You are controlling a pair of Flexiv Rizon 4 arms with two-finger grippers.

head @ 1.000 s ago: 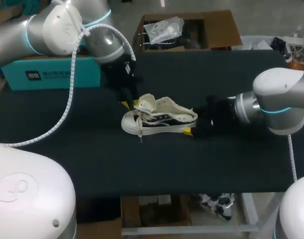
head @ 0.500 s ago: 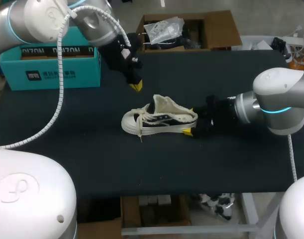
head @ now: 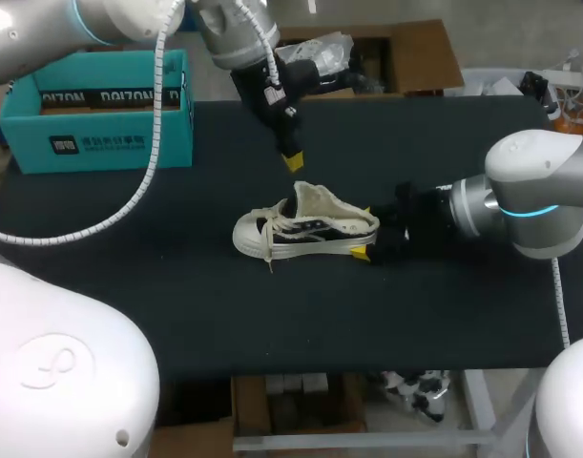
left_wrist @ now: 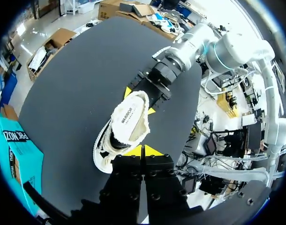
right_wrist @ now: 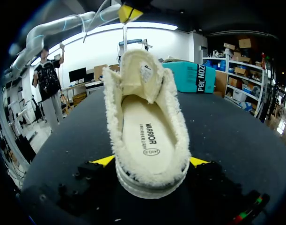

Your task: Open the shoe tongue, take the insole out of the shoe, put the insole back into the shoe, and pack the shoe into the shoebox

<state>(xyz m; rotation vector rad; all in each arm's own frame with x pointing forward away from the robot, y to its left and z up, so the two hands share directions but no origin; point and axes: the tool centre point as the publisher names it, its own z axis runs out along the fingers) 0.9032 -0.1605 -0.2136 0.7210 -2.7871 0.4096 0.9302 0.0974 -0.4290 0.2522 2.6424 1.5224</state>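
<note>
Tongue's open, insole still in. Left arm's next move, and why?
Likely open the left gripper and lower it into the shoe. It hangs shut above the shoe, the tongue is up, the insole lies exposed, and the right gripper clamps the shoe.

The shoe (head: 305, 229) is cream, its sides black with pale streaks, its sole and laces off-white, its lining a fuzzy cream fleece. The insole (right_wrist: 145, 133) inside is cream too (with small dark lettering toward the heel). The tabletop (head: 176, 286) is plain black. The shoebox (head: 110, 114) is teal with white lettering and a small black label. The left tool (head: 293, 160) and the right tool (head: 365, 233) are black with bright yellow tips. The left arm (head: 224, 29) and right arm (head: 530, 191) are white and silver, each with a glowing cyan ring.
</note>
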